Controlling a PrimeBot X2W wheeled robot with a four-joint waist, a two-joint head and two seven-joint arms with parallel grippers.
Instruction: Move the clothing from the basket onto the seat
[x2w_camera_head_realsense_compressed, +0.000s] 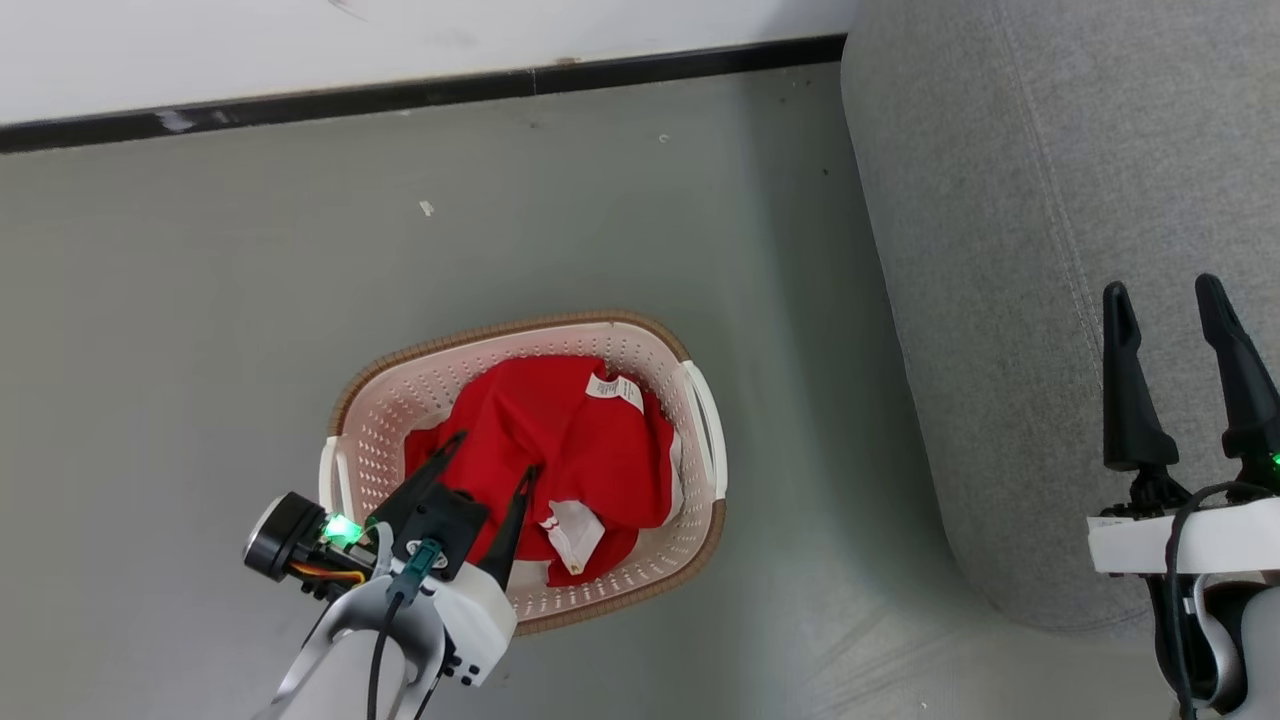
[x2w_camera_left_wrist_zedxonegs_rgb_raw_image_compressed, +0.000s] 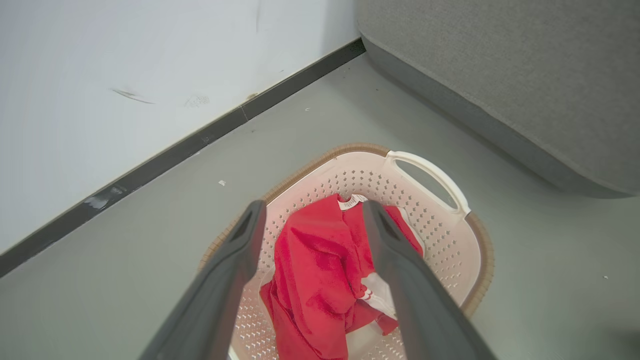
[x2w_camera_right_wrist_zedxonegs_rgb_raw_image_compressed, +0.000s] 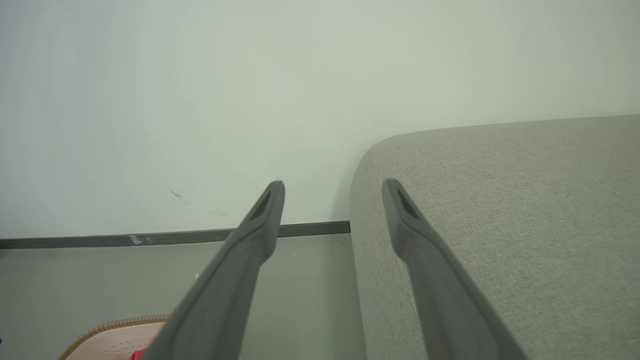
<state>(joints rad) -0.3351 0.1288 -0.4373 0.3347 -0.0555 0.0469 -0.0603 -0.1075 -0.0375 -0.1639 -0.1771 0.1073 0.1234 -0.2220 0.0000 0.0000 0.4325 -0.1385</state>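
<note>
Left gripper (x2w_camera_head_realsense_compressed: 495, 455) is seen with its two dark fingers spread wide and nothing held between them. It is poised over the 7 o'clock part of the basket (x2w_camera_head_realsense_compressed: 400, 400), with the fingertips pointed toward 1 o'clock in the head view. Whether the tips touch the fabric cannot be told.

The clothing (x2w_camera_head_realsense_compressed: 570, 440) is heaped inside the basket, and most of the red cloth is spread from the fingertips toward 1 and 2 o'clock. A white label (x2w_camera_head_realsense_compressed: 615, 388) is shown at the heap's 1 to 2 o'clock edge, and a folded white patch (x2w_camera_head_realsense_compressed: 572, 530) at its 6 o'clock edge, just beside the nearer fingertip.

The basket is set on the grey floor (x2w_camera_head_realsense_compressed: 200, 300). The seat (x2w_camera_head_realsense_compressed: 1000, 250) is placed at 3 o'clock of it, near but apart. The right gripper (x2w_camera_head_realsense_compressed: 1162, 288) is held over the seat at 3 o'clock of the head view, parted and empty, well apart from the basket.
</note>
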